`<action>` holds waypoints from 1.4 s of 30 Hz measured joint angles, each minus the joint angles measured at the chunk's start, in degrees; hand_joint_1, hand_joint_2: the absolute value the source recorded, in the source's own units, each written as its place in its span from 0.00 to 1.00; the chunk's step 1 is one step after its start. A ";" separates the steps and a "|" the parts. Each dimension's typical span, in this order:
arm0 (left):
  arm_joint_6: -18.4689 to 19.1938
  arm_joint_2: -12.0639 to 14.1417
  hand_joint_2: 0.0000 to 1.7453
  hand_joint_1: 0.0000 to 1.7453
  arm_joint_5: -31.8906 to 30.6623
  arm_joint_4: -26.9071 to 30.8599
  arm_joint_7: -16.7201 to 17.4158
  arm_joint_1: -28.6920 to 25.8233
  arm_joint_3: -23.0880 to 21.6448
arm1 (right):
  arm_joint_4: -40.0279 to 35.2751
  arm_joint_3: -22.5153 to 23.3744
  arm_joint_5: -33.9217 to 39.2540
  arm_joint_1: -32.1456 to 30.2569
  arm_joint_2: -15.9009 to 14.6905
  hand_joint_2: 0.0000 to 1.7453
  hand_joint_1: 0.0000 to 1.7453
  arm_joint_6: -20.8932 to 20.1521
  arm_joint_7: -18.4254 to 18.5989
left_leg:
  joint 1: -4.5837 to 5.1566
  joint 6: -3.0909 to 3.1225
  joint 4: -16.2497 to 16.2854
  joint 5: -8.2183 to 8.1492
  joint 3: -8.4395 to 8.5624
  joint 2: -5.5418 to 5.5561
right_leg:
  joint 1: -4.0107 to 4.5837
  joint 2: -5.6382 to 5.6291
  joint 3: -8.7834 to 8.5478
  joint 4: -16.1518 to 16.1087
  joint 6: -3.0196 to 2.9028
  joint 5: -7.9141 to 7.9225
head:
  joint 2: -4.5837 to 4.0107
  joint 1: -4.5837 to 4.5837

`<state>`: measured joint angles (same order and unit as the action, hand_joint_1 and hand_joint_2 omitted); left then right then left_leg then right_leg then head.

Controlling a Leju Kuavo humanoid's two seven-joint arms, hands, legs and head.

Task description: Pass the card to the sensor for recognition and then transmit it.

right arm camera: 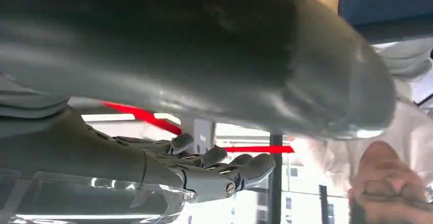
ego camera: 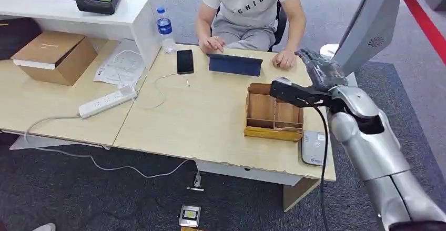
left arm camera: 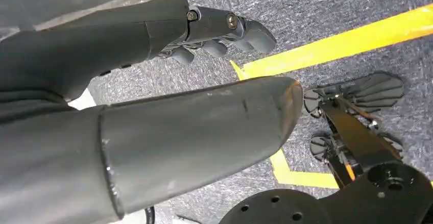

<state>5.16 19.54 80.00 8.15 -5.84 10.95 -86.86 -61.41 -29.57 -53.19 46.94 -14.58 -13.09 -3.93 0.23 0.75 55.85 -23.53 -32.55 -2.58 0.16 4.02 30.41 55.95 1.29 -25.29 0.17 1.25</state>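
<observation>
Grey sensor point(ego camera: 314, 148) lies long axis 12-to-6, at 6 o'clock from your right hand point(ego camera: 321, 69), which hovers empty, fingers apart. Your left hand point(left arm camera: 220, 29) hangs empty, fingers loose. Card: cannot tell where.

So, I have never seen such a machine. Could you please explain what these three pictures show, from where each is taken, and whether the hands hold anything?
It is a humanoid robot with two silver arms. The head view looks down on a wooden table. Its right hand is raised above a wooden tray and holds nothing. A grey card reader lies beside the tray; a black phone and a power strip lie further away. A person sits opposite. The other two views come from wrist cameras. The left hand hangs over carpet, empty.
</observation>
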 joint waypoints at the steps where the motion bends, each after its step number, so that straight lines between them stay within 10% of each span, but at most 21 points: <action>1: -0.02 0.00 0.00 0.00 0.24 0.00 0.11 -0.03 0.02 | -3.47 1.06 1.93 -2.01 -1.11 0.00 0.00 -0.24 1.30 | 0.01 0.00 0.00 -0.01 -0.01 -0.01 | -0.01 -0.01 0.00 0.00 0.00 0.00 | 0.00 0.00; 9: -2.08 -0.02 0.00 0.00 1.57 0.00 0.59 -0.20 0.46 | -25.50 7.25 8.98 -19.81 -7.89 0.00 0.00 0.64 8.10 | 0.02 0.02 -0.01 -0.05 -0.01 -0.03 | -0.01 -0.04 -0.04 -0.05 0.06 -0.03 | 0.00 -0.02; 21: -3.02 -0.11 0.00 0.00 2.45 0.02 1.81 0.09 0.68 | -40.48 9.46 12.30 -29.05 -12.10 0.00 0.00 3.12 11.80 | 0.09 -0.03 -0.01 -0.05 0.03 -0.09 | 0.01 -0.17 -0.04 -0.04 0.05 -0.03 | 0.00 -0.02; 22: -3.13 -0.11 0.00 0.00 2.53 0.02 1.97 0.11 0.70 | -41.25 9.48 12.25 -29.78 -12.47 1.00 0.00 3.61 11.99 | 0.09 -0.02 -0.01 -0.06 0.03 -0.11 | 0.00 -0.17 -0.03 -0.04 0.05 -0.03 | 0.00 -0.02; 32: -4.11 -0.22 0.00 0.00 3.63 0.02 2.38 0.16 1.20 | -46.98 7.73 11.18 -35.81 -14.03 1.00 0.00 6.08 16.17 | 0.09 -0.01 -0.03 -0.08 0.01 -0.09 | 0.01 -0.17 -0.05 -0.05 0.06 -0.05 | 0.00 0.00; 42: -4.83 -0.74 0.00 0.00 3.26 0.04 3.23 0.48 1.88 | -39.64 -1.03 -9.87 -37.32 -12.41 1.00 0.00 16.13 18.33 | 0.08 -0.02 -0.06 -0.07 0.01 -0.09 | 0.01 -0.17 -0.05 -0.05 0.05 -0.06 | 0.00 -0.02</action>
<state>0.33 18.80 83.25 8.20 -2.60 11.43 -84.98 -101.05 -30.60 -63.06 9.62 -27.00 3.04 14.40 0.31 0.73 55.79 -23.60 -32.54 -2.67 0.17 3.85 30.37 55.90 1.34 -25.35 0.17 1.22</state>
